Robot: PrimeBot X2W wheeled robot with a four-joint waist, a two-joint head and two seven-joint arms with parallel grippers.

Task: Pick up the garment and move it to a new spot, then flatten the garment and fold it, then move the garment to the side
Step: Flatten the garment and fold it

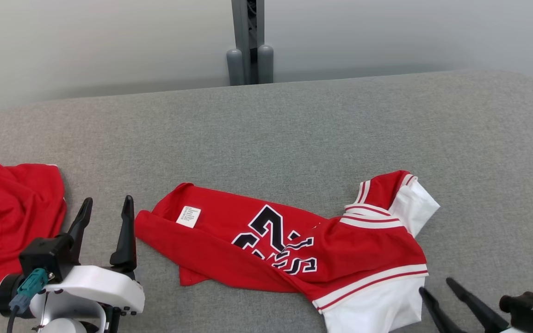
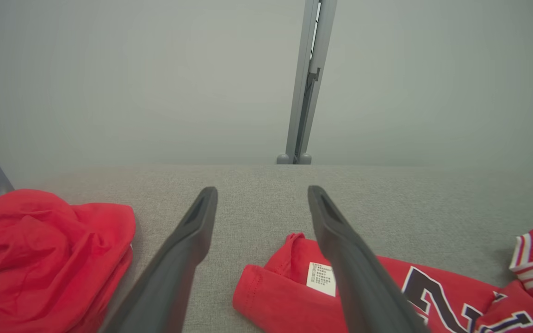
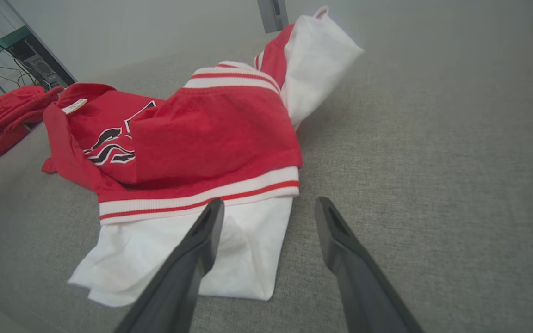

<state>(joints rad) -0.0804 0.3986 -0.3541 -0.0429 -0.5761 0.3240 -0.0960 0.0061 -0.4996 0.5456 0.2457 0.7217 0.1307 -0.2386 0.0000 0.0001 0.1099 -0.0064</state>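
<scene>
1. Shirt [image 1: 294, 240], red with white sleeves and a dark number on it, is lying crumpled on the grey table [image 1: 340, 125], near the front edge and right of the middle in the head view.
2. Its red body is stretching towards the robot's left, with a small white label [image 1: 188, 216] showing near that end. One white sleeve is lying at the near right and the other is sticking out at the far right.
3. The left gripper [image 1: 108, 199] is hovering just beside the shirt's left end, its two fingers standing wide apart and gripping nothing. Bare table is showing between them in the left wrist view.
4. The right gripper [image 1: 435, 284] is sitting by the near white sleeve, its fingers spread wide and holding nothing. In the right wrist view one finger is overlapping the sleeve's edge and the other is lying over bare table. Whether either is touching the cloth cannot be told.
5. A second red cloth [image 1: 12, 217] is lying bunched at the table's left side, well apart from the shirt.
6. A grey post [image 1: 248, 41] is standing behind the table's far edge.
</scene>
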